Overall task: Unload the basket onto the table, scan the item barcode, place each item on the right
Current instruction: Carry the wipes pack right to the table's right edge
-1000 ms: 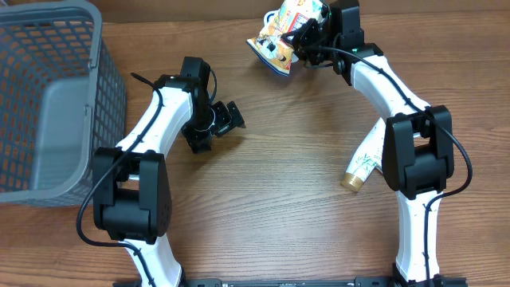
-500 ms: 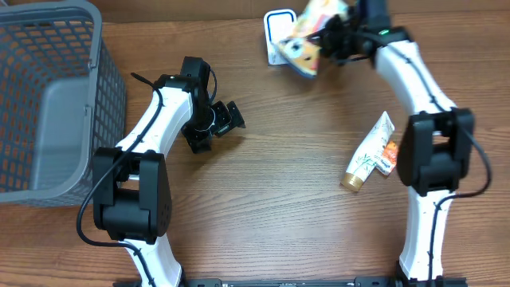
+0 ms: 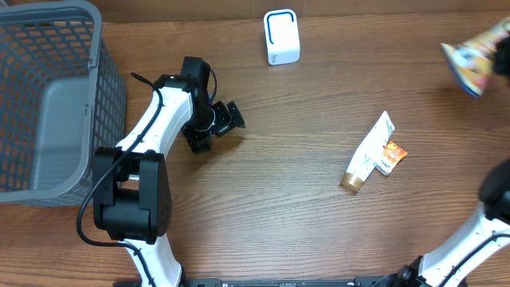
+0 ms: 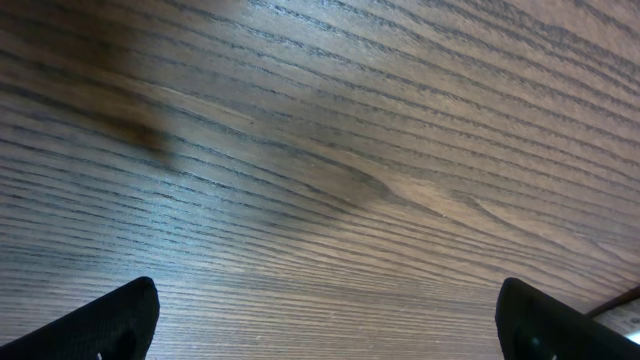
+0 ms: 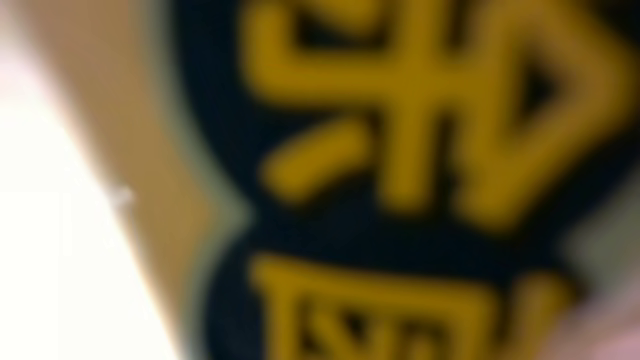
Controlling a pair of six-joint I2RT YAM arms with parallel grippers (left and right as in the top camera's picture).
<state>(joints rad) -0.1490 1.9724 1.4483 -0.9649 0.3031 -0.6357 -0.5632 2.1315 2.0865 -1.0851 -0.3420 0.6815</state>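
A colourful snack bag (image 3: 475,57) hangs at the far right edge of the overhead view, well away from the white barcode scanner (image 3: 281,37) at the back centre. My right gripper is cut off by that edge. Its wrist view is filled by the bag's blurred print (image 5: 400,180), yellow letters on dark blue, pressed close to the lens, and its fingers do not show. My left gripper (image 3: 218,122) rests low over bare wood left of centre, open, with nothing between its fingertips (image 4: 125,322).
A grey mesh basket (image 3: 107,72) fills the left side. A cream tube with a gold cap (image 3: 366,155) and a small orange packet (image 3: 393,152) lie on the wooden table (image 3: 303,207) right of centre.
The right arm has swung the snack bag from beside the scanner out to the far right edge, uncovering the scanner. The left arm has not moved.
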